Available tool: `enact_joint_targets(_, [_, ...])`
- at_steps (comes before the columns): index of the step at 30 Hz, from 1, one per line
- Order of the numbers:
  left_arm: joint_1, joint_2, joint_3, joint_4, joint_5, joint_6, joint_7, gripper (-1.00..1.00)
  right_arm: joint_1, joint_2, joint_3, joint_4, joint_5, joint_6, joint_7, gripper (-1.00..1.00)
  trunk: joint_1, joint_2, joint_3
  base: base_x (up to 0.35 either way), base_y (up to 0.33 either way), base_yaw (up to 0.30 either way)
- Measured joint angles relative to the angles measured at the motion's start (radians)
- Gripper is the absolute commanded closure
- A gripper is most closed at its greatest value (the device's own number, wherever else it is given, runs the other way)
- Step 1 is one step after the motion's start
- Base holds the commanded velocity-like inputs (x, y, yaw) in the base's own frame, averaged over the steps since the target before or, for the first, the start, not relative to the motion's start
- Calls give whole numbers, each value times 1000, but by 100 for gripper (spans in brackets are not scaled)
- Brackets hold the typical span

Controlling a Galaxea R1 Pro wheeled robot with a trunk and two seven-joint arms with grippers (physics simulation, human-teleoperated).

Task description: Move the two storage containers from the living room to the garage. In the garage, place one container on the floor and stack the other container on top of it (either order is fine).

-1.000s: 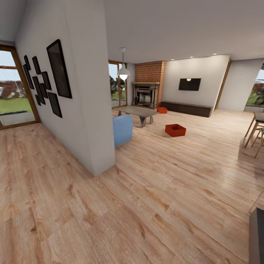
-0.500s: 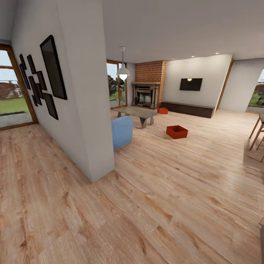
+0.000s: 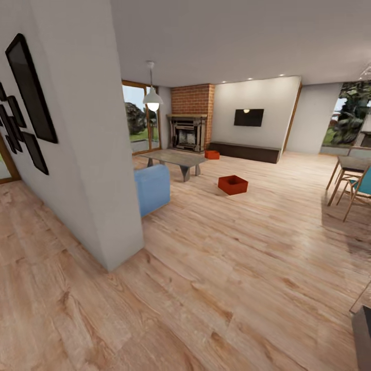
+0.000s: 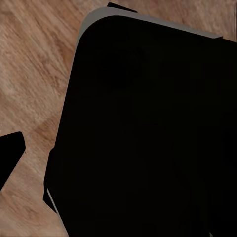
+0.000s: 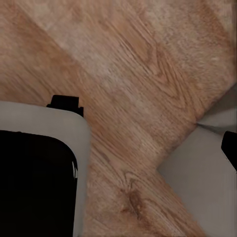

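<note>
Two orange-red storage containers stand on the light wood-plank flooring of the living room, far ahead of me in the head view. The nearer container (image 3: pixel 233 184) sits in the open, right of the glass coffee table (image 3: pixel 174 158). The farther container (image 3: pixel 212 154) rests by the red-brick fireplace (image 3: pixel 189 131). In the left wrist view a dark fingertip (image 4: pixel 10 155) shows at the picture's edge over wood planks. The right wrist view has a dark fingertip (image 5: pixel 230 148) at its edge. The garage is out of view.
A white partition wall (image 3: pixel 87 144) with black frames stands close on my left, a blue sofa (image 3: pixel 152 188) behind its corner. Dining chairs and a table (image 3: pixel 353 178) are at the right. Open plank flooring (image 3: pixel 232 257) stretches ahead. My dark base (image 4: pixel 148 133) shows under the left wrist.
The whole head view has shifted: the camera has moved forward and turned right, so the wall looms nearer and the dining chairs come in. The containers have not moved.
</note>
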Motion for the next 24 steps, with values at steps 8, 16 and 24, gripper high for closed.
enact_joint_targets(8, [0, 0, 0, 0, 0, -2, 0, -100, 0, 0, 0, 0, 0, 1, 1, -100, 0, 0, -3, 325, 0, -274])
enact_joint_targets(16, [0, 0, 0, 0, 0, -3, 0, -100, 0, 0, 0, 0, 0, 2, 1, -100, 0, 0, -5, 325, 0, -277])
enact_joint_targets(24, [0, 0, 0, 0, 0, -5, 0, -100, 0, 0, 1, 0, 16, 3, 2, -100, 0, 0, -6, 324, 0, -161])
